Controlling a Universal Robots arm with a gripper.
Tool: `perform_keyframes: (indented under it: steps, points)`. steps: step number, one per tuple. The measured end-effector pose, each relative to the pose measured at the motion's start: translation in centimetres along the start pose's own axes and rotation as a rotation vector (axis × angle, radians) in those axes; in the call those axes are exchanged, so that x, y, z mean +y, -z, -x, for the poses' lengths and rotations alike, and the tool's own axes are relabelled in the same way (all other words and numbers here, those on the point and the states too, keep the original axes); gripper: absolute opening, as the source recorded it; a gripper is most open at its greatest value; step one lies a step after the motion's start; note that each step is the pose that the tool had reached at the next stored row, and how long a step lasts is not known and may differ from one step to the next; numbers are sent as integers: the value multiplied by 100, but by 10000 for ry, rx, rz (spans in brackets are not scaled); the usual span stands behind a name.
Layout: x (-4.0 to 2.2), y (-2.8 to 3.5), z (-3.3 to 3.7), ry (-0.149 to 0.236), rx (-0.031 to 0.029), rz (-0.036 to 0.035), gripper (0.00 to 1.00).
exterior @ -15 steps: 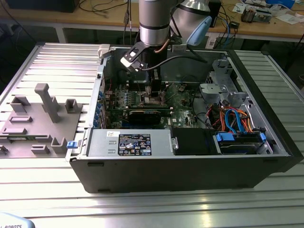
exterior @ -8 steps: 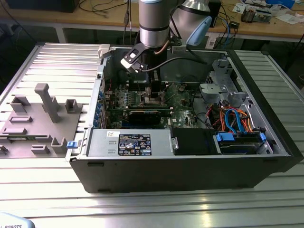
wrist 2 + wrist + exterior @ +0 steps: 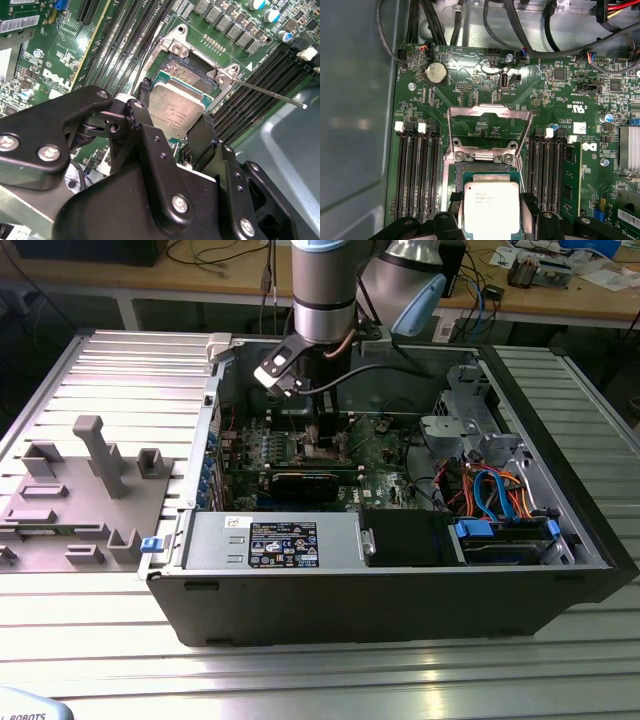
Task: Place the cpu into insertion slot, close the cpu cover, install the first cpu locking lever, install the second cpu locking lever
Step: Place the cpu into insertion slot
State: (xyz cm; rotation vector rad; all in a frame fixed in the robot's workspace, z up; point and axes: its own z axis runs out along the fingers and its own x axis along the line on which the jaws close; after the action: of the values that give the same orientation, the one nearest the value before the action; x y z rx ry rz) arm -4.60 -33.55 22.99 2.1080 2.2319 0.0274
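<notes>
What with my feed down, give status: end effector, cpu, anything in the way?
Copy: end effector shut on cpu; cpu partly over insertion slot, not seated; cpu cover raised open; nothing seen blocking slot.

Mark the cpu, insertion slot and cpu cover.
cpu [image 3: 491, 207]: first wrist view, centre of silver top.
insertion slot [image 3: 191, 75]: second wrist view, exposed dark contact field.
cpu cover [image 3: 490, 112]: first wrist view, end bar of opened frame.

The arm [image 3: 323, 290] is a silver-grey tube with a pale blue joint cap, a dark ring and a copper-coloured cable [image 3: 347, 340] beside a small black-and-white box [image 3: 280, 368], and the hand [image 3: 172, 112] is matte black, its linked plates studded with silver screw heads [image 3: 49, 152].
</notes>
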Motion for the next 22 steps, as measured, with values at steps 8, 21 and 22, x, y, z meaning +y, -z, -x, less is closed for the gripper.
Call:
perform_keyframes:
  steps: [8,21,22]
  points:
    - [-2,-30,-1,1,0,0,54]
    - [-5,-75,-3,0,0,0,54]
    - [-5,-78,-3,0,1,0,54]
